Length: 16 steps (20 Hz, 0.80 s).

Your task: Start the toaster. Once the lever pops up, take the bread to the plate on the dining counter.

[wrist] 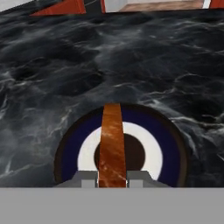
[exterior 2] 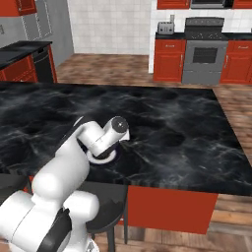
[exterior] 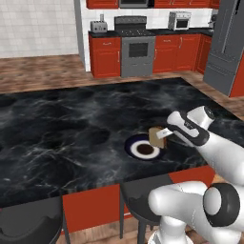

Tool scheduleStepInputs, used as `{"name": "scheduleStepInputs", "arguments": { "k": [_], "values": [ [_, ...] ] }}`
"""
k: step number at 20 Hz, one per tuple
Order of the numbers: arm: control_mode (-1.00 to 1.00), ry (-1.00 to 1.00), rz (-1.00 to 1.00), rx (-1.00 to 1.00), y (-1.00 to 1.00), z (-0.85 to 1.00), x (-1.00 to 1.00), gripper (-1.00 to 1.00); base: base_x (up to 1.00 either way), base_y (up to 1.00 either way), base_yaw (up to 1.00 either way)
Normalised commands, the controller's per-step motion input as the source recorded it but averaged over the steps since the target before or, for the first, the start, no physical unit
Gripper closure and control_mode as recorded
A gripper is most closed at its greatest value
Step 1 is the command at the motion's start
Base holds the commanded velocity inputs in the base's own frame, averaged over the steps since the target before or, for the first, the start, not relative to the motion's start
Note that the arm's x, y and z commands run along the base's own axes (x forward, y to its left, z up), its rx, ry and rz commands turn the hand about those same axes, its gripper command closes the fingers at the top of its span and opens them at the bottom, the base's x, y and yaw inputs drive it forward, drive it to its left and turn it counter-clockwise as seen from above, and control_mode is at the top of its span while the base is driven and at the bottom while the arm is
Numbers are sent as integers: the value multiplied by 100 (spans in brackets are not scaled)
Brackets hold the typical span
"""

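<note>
The delivery step is in hand: the tan, brown-crusted bread slice [exterior: 157, 137] hangs edge-on, clamped between the fingers [wrist: 89, 178], over the navy-rimmed white plate [exterior: 135, 142] near the near edge of the black marble table [exterior: 71, 133]. Next, probably, lower and release. The white arm reaches forward, wrist level.

The dining counter [exterior: 71, 128] is topped in black marble veined with white and carried on a red base. The plate [exterior: 138, 147], navy-rimmed with a white ring and a dark brown centre, is set directly on the counter near its front edge.
</note>
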Motion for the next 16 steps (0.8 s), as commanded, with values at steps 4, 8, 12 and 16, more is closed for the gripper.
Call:
{"name": "scheduleStepInputs", "arguments": {
  "k": [4, 8, 12, 16],
  "values": [
    [-100, 0, 0, 0, 31, -16, 26, 100, 0, 0, 0],
    [-100, 0, 0, 0, 30, -14, 14, 100, 0, 0, 0],
    [-100, 0, 0, 3, 13, -29, 23, 100, 0, 0, 0],
    [-100, 0, 0, 4, 0, -40, 25, 100, 0, 0, 0]
  ]
}}
